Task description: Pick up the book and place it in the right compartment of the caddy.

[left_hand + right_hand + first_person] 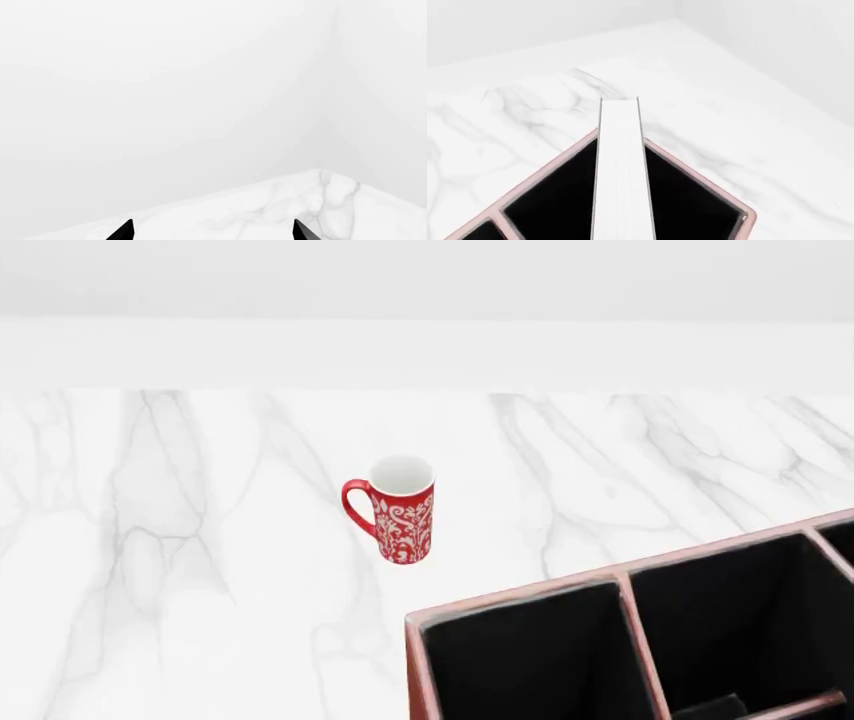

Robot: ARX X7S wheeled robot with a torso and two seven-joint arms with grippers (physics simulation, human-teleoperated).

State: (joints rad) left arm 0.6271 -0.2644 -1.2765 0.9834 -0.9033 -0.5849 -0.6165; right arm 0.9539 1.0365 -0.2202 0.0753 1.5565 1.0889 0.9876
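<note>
book [619, 170] above caddy [547, 170] (page edges up)

No readable text, labels or numbers, mug [398, 510] bears only white floral pattern

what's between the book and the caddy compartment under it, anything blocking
Nothing visible. In the right wrist view the thick black-covered book with white page edges hangs directly over an open black compartment at a corner of the reddish-brown pink-rimmed caddy. The red patterned mug stands well apart.
</note>
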